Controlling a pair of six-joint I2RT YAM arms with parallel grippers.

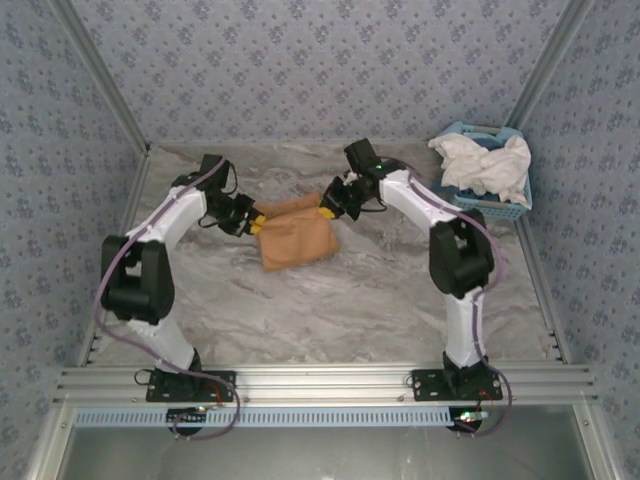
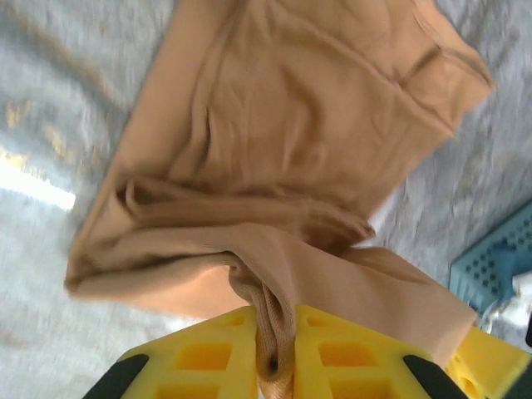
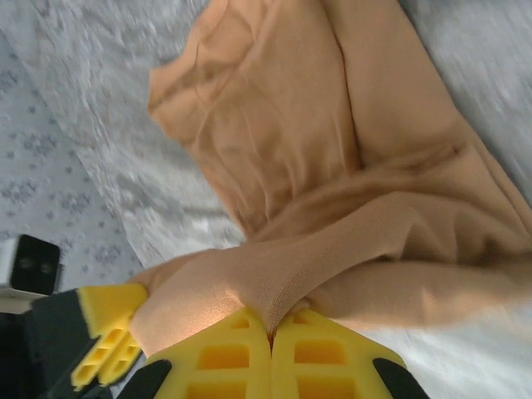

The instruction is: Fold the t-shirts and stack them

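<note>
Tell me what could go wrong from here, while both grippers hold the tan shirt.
1. The left gripper and right gripper each pinch only a small bunch of the tan shirt; it may slip out if pulled.
2. The cloth lies wrinkled near both grips, so the fold may come out uneven.
3. The grippers are close together and could bump.

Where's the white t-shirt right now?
Top view, far right: the white t-shirt is bunched in the blue basket at the back-right corner of the table, apart from the tan t-shirt mid-table.
</note>
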